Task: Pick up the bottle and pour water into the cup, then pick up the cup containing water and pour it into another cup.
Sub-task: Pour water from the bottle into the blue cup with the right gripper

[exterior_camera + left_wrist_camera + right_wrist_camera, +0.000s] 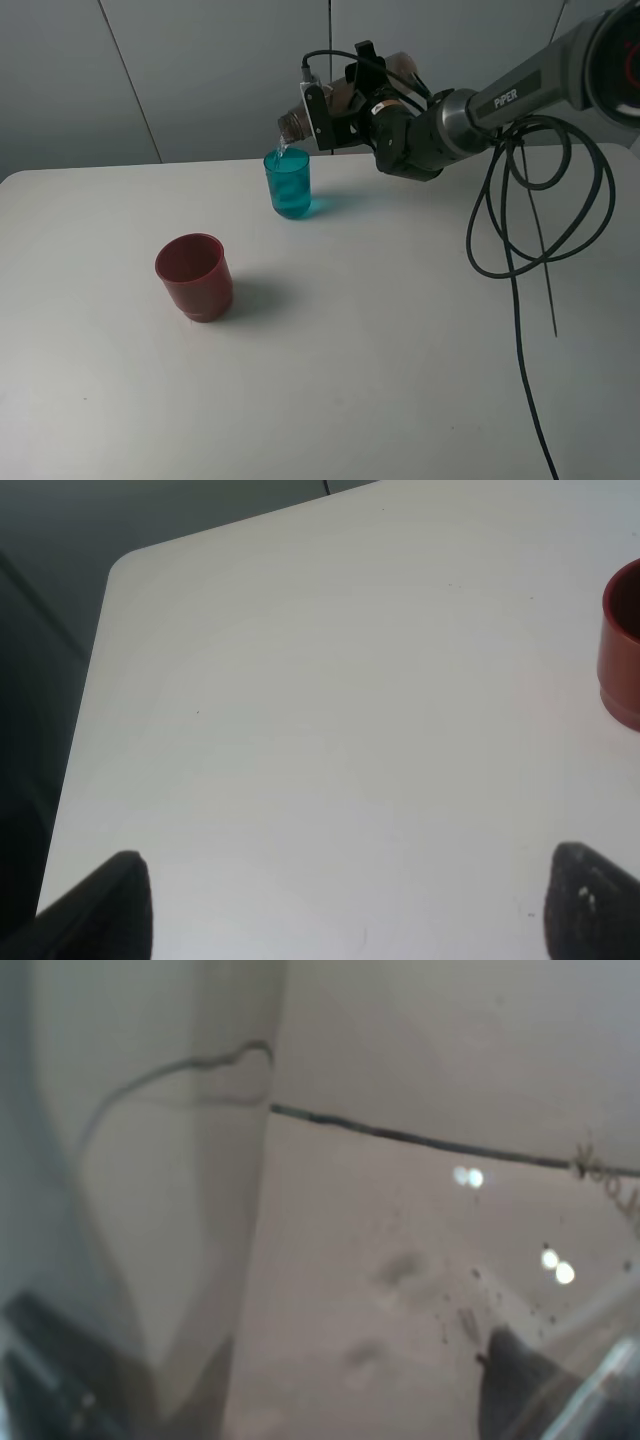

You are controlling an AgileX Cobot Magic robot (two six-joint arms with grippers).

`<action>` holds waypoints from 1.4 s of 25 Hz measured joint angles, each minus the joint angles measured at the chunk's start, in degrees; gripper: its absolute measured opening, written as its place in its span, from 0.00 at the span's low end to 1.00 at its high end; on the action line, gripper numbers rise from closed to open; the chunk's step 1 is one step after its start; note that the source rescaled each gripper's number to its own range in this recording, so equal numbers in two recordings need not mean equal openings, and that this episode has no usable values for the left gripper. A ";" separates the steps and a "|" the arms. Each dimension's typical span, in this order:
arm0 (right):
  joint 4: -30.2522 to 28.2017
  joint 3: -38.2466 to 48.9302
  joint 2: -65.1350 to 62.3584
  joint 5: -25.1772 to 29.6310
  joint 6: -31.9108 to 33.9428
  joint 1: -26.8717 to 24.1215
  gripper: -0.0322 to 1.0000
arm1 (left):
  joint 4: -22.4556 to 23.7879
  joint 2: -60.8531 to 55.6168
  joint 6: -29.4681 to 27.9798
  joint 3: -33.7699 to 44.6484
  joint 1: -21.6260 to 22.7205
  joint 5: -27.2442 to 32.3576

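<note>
My right gripper (340, 105) is shut on the smoky bottle (293, 122), which is tipped almost level at the back of the table. The bottle's neck is over the teal cup (288, 185), and a thin stream of water (283, 150) falls into it. The teal cup stands upright with water in it. The dark red cup (195, 275) stands upright to the front left, apart from both. In the right wrist view the translucent bottle (150, 1210) fills the picture. My left gripper (340, 900) is open over bare table, with the red cup (622, 645) at that view's edge.
The white table (400, 350) has a rounded far-left corner (125, 565). Black cables (520, 230) hang from the right arm over the table's right side. A grey wall stands behind the table.
</note>
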 joint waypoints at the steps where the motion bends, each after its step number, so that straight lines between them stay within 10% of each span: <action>1: -0.93 0.00 0.00 0.00 0.00 0.00 0.04 | 0.00 0.00 0.00 0.00 0.00 0.00; 35: -11.84 0.00 0.00 0.80 0.00 -1.75 0.04 | 0.00 0.00 0.00 0.00 0.00 0.00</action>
